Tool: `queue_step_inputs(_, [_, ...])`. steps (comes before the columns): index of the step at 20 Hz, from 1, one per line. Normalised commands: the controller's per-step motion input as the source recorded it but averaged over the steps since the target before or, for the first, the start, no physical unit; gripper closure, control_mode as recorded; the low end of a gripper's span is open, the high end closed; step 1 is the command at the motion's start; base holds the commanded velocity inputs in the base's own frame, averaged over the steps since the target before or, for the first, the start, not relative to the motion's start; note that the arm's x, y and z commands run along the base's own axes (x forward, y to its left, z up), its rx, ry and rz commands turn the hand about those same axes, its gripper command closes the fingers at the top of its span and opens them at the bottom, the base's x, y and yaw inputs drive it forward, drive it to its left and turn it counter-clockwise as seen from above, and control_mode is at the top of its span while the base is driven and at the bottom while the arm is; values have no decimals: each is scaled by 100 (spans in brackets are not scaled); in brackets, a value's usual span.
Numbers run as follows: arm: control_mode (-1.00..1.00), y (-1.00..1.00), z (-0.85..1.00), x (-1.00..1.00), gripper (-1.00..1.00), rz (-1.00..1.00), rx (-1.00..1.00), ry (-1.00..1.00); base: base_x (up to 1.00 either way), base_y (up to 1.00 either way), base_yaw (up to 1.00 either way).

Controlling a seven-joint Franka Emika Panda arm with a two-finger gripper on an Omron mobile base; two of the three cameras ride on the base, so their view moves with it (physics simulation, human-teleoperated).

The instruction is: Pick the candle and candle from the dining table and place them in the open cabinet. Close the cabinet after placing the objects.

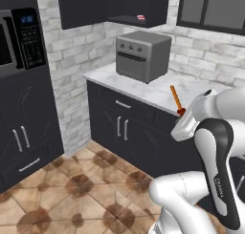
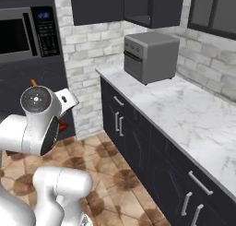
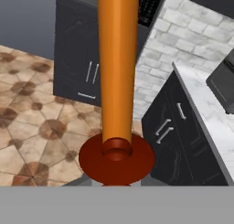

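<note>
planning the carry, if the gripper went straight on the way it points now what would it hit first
Probably the tall dark cabinet under the microwave. The gripper, shut on the orange candle, points that way over open floor; depth is unclear.

The candle (image 3: 118, 77) runs off the top edge of the hand view, so its tip is cut off, and its red base (image 3: 116, 160) hides the pincer's fingertips. In the left base view the white arm covers the candle's foot. A small red-and-white thing (image 1: 140, 17) in the cabinet (image 1: 143, 6) is too small to tell.
</note>
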Motion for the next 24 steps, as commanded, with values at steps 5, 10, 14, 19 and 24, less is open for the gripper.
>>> queue_step_inputs(5, [100, 0, 0, 0, 100, 0, 0, 0, 57, 0, -27])
queue_step_inputs(10, [100, 0, 0, 0, 100, 0, 0, 0, 50, 0, -31])
queue_step_inputs(14, [100, 0, 0, 0, 100, 0, 0, 0, 47, 4, -33])
queue_step_inputs(19, [100, 0, 0, 0, 100, 0, 0, 0, 45, 16, -31])
queue_step_inputs(24, [100, 0, 0, 0, 100, 0, 0, 0, 38, 26, -26])
